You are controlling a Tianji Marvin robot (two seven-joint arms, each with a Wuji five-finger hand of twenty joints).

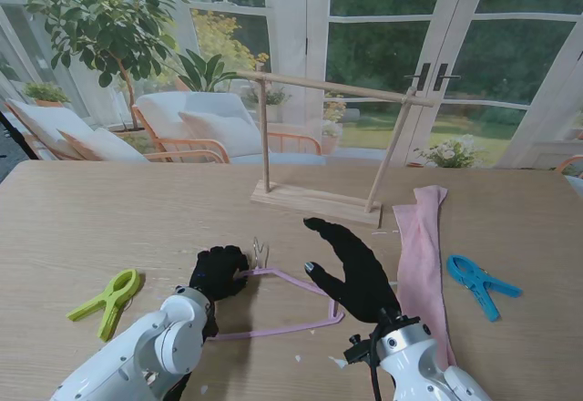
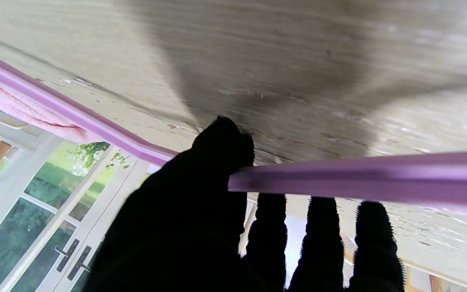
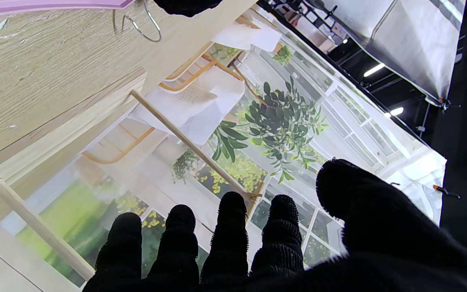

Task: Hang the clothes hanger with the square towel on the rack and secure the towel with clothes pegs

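1. Lilac plastic clothes hanger: flat on the wooden table, near me at centre, its metal hook pointing toward the rack. No towel on it.
2. Left hand, black-gloved: curled over the hanger's left shoulder beside the hook. In the left wrist view the thumb is on one side of the lilac bar and the fingers line up on the other, but the hand has not yet closed on the hanger.
3. Right hand, black-gloved: holds nothing, fingers straight and extended over the hanger's right half, toward the rack.
4. Wooden rack: upright at table centre, farther from me, its crossbar bare.
5. Pink towel: a long folded strip flat on the table, right of the right hand, running from beside the rack base toward me.
6. Green clothes peg: on the table, left of the left arm.
7. Blue clothes peg: on the table, just right of the towel.
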